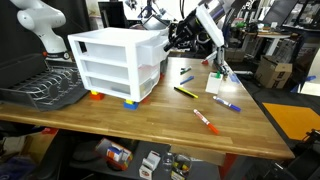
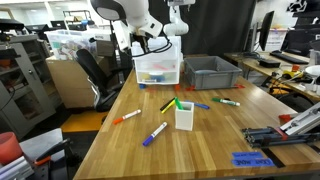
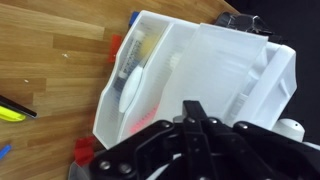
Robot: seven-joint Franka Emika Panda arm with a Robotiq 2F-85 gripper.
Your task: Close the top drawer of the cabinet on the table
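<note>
Apparently drawn together and gripping nothing, the fingers of the gripper (image 3: 193, 112) hovered just before the top drawer (image 3: 215, 75), which stuck out of the cabinet (image 1: 105, 62) on the table (image 1: 150, 120).

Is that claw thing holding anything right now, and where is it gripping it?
Nothing seems held. In the wrist view the gripper looks shut on itself with nothing between its fingers, close to the open top drawer but not clamped on it.

Arm (image 1: 210, 25) is white and glossy, with rounded tube segments and bulbous joints; same white shell in both exterior views (image 2: 135, 12). Wrist end goes black. Jaws matte black, angular linkage bars, blurred in wrist view.
</note>
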